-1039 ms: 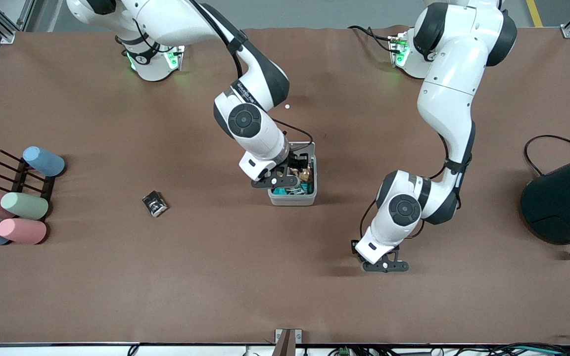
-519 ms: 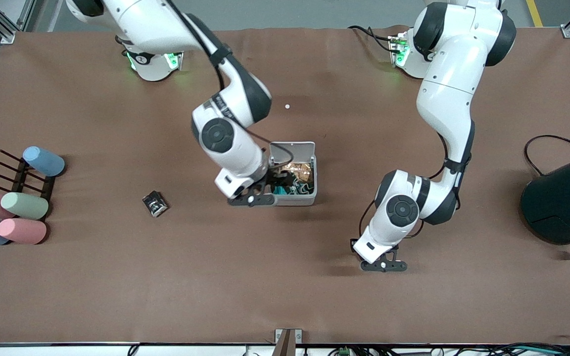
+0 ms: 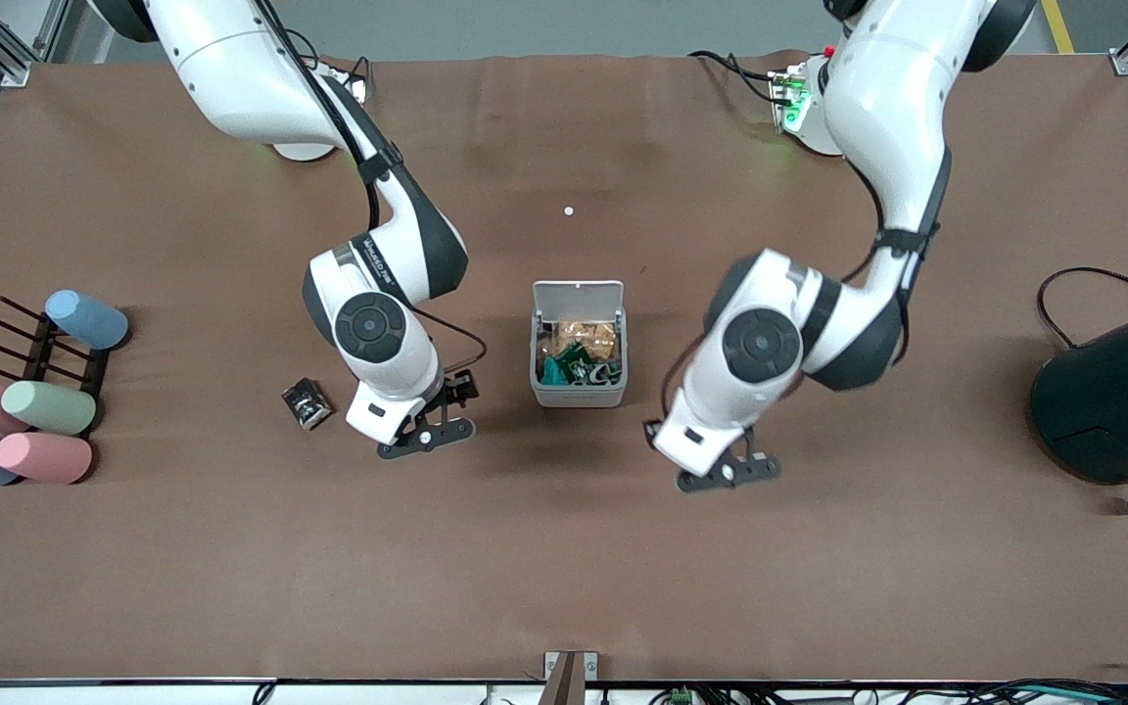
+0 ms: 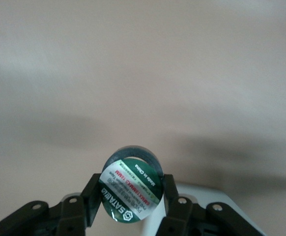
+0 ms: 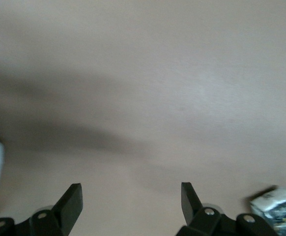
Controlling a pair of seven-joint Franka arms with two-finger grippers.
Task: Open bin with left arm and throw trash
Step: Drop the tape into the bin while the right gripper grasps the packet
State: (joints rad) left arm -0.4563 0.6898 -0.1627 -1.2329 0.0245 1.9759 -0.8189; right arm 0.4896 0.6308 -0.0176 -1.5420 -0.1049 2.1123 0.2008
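The bin stood at the middle of the worktop, its lid tipped up on the edge toward the robots' bases, so the mouth lay open from above; tan and green scraps already lay inside it. That left the opening step apparently done and the throwing partly done.

The dark green disc was not in the bin; the left wrist view showed it pinched edge-on between the fingers of the left end effector, its printed label facing the camera. That end effector hung over bare worktop beside the bin, toward the left arm's end of the table; I judged the disc was held this way so it could be carried over the mouth and dropped.

The black-and-white wrapper lay on the worktop well apart from the bin, toward the right arm's end. The right end effector was over the worktop between wrapper and bin, fingers spread with nothing between them; the wrapper showed just beside one finger in the right wrist view, so a reach for it looked likely.

Apart from all this, pastel cylinders lay by a dark rack at the right arm's end; a big dark teal cylinder stood at the left arm's end.
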